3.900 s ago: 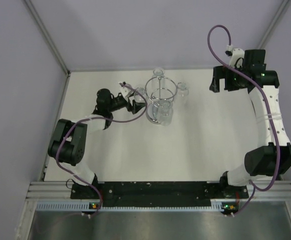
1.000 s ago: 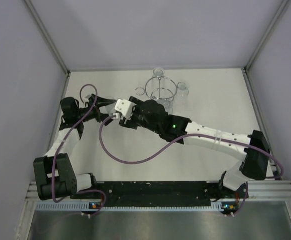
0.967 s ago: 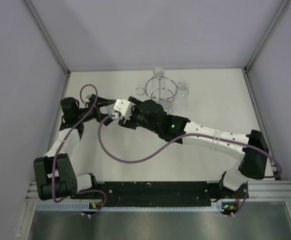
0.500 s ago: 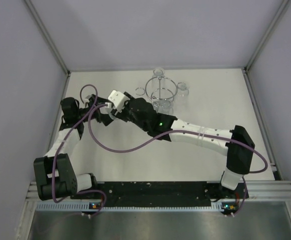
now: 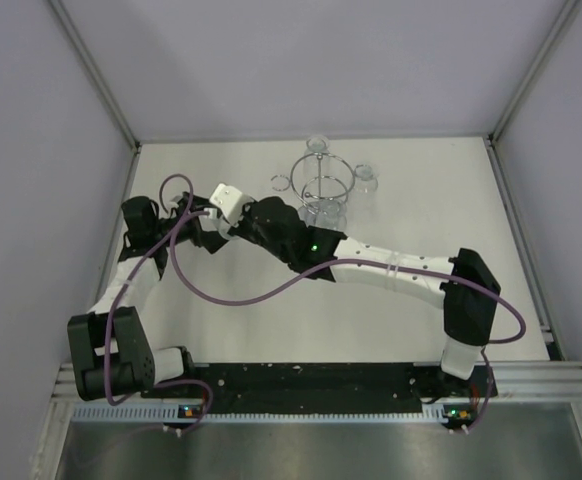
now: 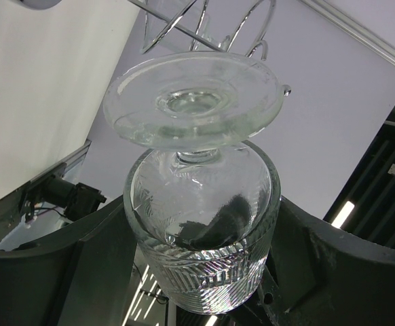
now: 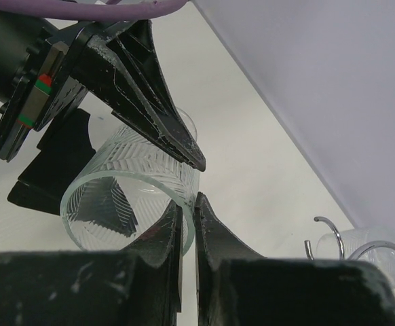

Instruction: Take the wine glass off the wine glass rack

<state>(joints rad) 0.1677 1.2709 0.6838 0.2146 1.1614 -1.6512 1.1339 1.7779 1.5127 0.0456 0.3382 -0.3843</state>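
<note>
Right wrist view: wine glass (image 7: 136, 183) tipped sideways, off wine glass rack (image 5: 323, 185), at its 9 to 10 o'clock. Left hand (image 6: 201, 272) clamped across bowl; right hand (image 7: 187, 224) pinched shut on rim. Advised: confirm rim grip before left release.

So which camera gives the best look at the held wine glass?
Left wrist: the wine glass fills it, foot, stem and patterned bowl all visible. Right wrist shows only rim and bowl; overhead, the arms mostly hide it.
</note>
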